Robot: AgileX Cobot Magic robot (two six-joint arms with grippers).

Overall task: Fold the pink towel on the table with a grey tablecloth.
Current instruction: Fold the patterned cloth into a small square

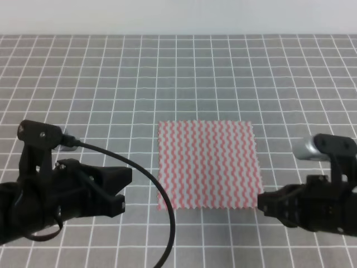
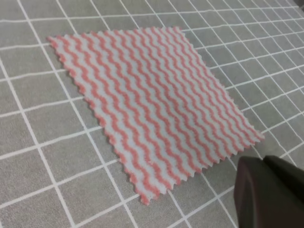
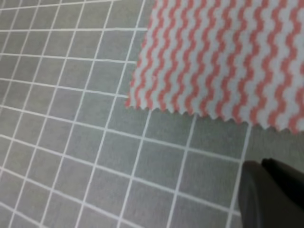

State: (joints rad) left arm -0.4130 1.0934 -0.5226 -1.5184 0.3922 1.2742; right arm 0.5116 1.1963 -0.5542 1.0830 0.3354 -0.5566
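The counter with the grey tablecloth (image 1: 100, 78), ruled in a white grid, fills the scene and lies bare on every side of the work, so there looks to be ample room to swing a fold in any direction. Near its middle, toward the front, the pink towel (image 1: 207, 164) lies spread flat and single-layered, its sides roughly square to the grid. It appears thin, light and limp, so it should lift with almost no force yet sag and drag if held at one point only; the near corners, one for each arm, seem the best holds, pinched right at the serrated front edge, where the fabric lies flush on the cloth beneath. The left claw (image 1: 120, 190) hangs just off the towel's near-left corner, the right claw (image 1: 265, 205) just beside the near-right corner, neither touching it; whether their jaws are parted I cannot tell.
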